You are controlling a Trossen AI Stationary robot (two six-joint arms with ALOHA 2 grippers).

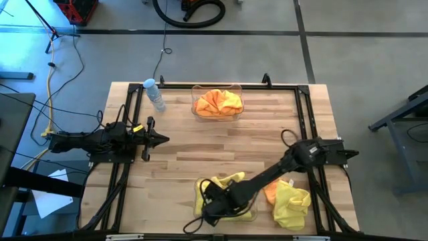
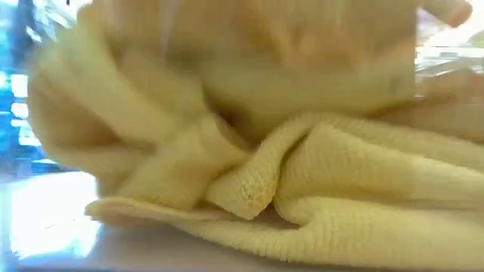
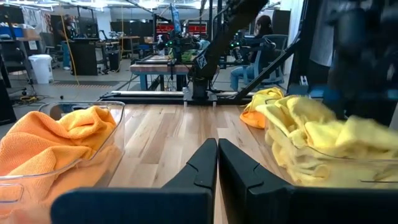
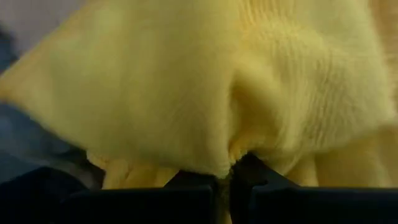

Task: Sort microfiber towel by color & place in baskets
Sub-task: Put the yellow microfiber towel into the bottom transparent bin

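Water bottle (image 1: 154, 94) upright at table (image 1: 200, 144) far-left corner.

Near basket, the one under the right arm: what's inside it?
Yellow towels fill the near basket; the right gripper, shut on a yellow fold, and its arm cover the middle, so the bottom is hidden.

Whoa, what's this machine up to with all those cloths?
It is sorting towels by colour into clear bins. The right gripper is above the near bin, its fingers shut on a yellow towel. The far bin already holds orange towels. A small pile of yellow and orange towels waits beside the near bin. The left gripper idles, shut and empty.
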